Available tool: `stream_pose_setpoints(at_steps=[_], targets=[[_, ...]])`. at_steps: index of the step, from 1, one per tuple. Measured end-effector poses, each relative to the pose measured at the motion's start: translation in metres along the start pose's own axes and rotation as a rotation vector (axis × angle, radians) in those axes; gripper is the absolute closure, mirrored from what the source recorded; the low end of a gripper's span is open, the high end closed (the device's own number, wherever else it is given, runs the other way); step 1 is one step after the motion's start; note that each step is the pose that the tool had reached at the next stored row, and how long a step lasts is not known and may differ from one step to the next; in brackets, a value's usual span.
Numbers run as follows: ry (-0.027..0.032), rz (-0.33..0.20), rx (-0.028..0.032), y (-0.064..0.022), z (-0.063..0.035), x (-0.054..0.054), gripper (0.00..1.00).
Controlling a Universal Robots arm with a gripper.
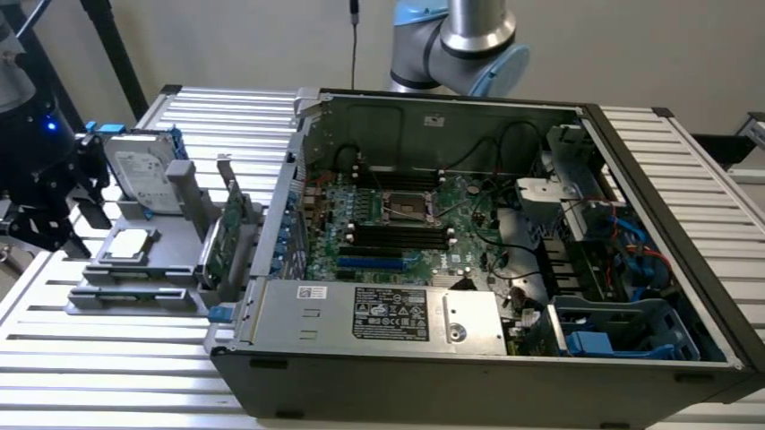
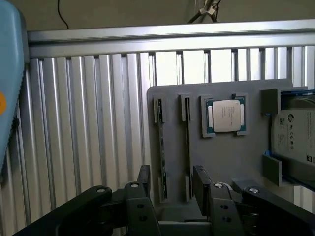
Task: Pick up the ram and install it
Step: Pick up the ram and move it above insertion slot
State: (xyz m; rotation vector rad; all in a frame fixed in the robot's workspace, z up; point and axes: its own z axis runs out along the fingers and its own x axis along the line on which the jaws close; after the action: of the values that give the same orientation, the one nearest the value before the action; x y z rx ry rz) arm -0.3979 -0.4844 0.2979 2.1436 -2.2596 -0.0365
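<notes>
The ram [image 2: 162, 147] is a slim green stick with dark chips. It stands on edge in a slot of the grey holder [image 2: 231, 157]. A second thin board [image 2: 187, 142] stands on edge right beside it. My gripper [image 2: 172, 184] hovers over the near ends of both boards, apart from them. It is open, with nothing between its black fingers [image 2: 144, 181]. In the exterior view, green boards [image 1: 231, 235] stand in the holder [image 1: 132, 291] just to the left of the open computer case [image 1: 478, 358]. The motherboard's dark memory slots [image 1: 395, 237] lie inside the case.
A square silver processor [image 2: 226, 116] and a hard drive [image 2: 295, 135] also sit on the holder. All of it rests on a slatted aluminium table [image 1: 107, 367]. The arm's dark wrist part [image 1: 36, 179] is at the exterior view's left edge, and another arm's silver and blue joint [image 1: 472, 45] is behind the case.
</notes>
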Motion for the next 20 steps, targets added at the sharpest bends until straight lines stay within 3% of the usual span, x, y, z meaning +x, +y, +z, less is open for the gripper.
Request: stream_pose_setpoints(at_steps=[7,20], targets=[[-0.0039,-0.002,0.0001,-0.0008,0.0061,0.01,0.52],[-0.0037,-0.019,0.0001,-0.0017,0.0296,0.012,0.52]])
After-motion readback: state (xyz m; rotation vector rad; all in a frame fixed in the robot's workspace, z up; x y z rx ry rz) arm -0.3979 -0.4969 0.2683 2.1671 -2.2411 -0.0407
